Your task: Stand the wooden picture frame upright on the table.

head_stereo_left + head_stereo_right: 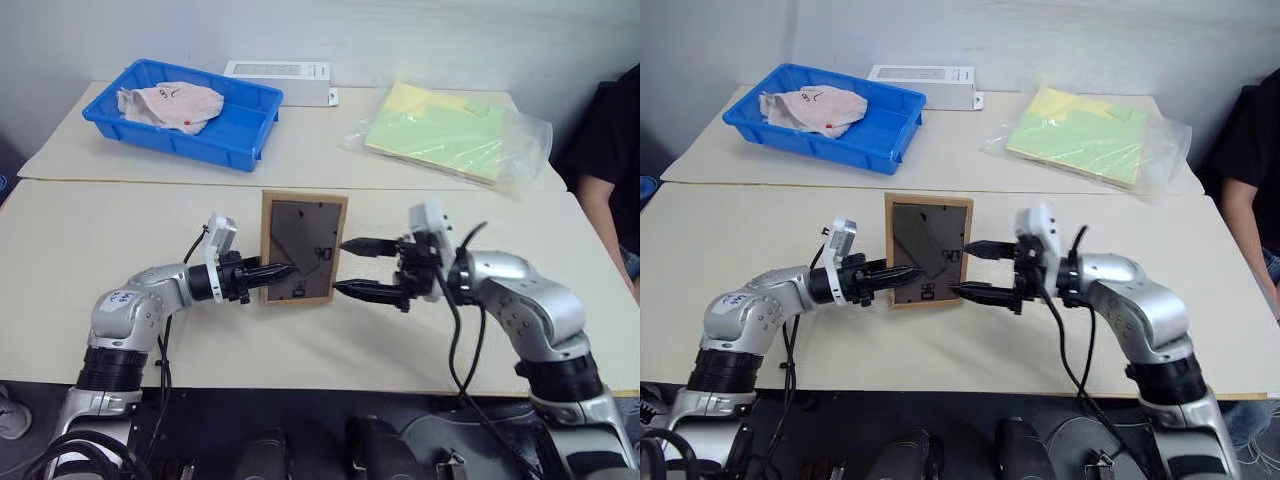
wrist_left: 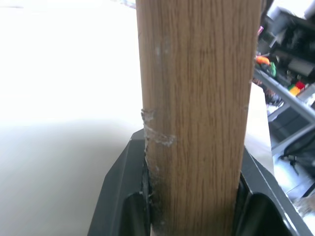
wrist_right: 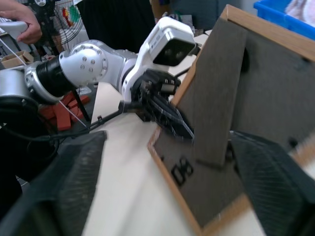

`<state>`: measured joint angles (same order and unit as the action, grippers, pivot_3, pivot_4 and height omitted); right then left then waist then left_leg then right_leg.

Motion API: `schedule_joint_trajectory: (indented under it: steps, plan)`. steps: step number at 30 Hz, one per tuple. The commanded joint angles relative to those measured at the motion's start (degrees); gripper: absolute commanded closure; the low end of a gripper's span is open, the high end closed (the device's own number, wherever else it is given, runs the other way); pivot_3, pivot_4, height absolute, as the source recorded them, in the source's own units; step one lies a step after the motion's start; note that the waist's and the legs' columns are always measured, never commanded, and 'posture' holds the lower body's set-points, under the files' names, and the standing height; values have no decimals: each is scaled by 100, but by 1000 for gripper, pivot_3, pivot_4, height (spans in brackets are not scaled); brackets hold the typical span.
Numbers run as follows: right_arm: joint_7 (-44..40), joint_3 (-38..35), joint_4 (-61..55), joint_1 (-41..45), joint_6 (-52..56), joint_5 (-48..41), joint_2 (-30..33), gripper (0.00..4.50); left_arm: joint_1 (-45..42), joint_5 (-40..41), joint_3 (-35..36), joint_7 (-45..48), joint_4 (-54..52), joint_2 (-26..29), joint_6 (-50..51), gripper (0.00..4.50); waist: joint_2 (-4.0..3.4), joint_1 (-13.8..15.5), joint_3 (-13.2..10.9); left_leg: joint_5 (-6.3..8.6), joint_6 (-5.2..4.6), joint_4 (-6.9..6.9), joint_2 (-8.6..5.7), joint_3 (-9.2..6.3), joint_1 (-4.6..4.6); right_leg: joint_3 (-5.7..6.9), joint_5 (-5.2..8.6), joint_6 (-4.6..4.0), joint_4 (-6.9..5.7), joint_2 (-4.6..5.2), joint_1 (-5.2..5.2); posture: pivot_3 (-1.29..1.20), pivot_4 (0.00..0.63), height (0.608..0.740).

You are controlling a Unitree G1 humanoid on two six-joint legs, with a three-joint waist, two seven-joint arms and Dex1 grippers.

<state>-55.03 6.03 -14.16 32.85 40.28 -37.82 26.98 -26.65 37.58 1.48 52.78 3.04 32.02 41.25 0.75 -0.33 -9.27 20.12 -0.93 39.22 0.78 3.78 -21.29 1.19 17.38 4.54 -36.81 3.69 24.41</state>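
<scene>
Table (image 1: 78, 336): frame (image 1: 303, 247) in left claw (image 1: 278, 271)

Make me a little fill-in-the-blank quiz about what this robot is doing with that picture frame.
The left tool is shut on the wooden picture frame's ____ edge.
The right tool beside the frame has its fingers ____.
The frame's ____ side faces the head camera.
The cloth lies in a ____ tray.

Missing words: left; open; back; blue
</scene>
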Motion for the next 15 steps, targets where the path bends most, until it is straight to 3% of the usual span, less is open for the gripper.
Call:
schedule_joint_trajectory:
  steps: [1, 9, 15]
  plan:
    - [195, 277, 255, 338, -105, 237, -332, 38, 15, -124, -112, 148, -160, -46, -142, 3201, 1, 34, 0, 0, -1, 0, -1, -4, -2, 0, 0, 0, -3, 1, 1, 0, 150, 740]
    - [125, 525, 717, 686, -602, 606, -874, 38, 70, -234, -151, 245, -208, -57, -196, 3201, 1, 12, 0, 10, -22, 1, -12, -6, -8, 6, 0, 0, -11, 13, 6, 0, 150, 740]
    - [-315, 228, 365, 478, -336, 171, -557, 38, 141, -260, -92, 236, -260, -19, -166, 3201, 1, 22, 0, 11, -22, 2, -12, -9, -8, 8, 0, 0, -12, 15, 6, 0, 150, 740]
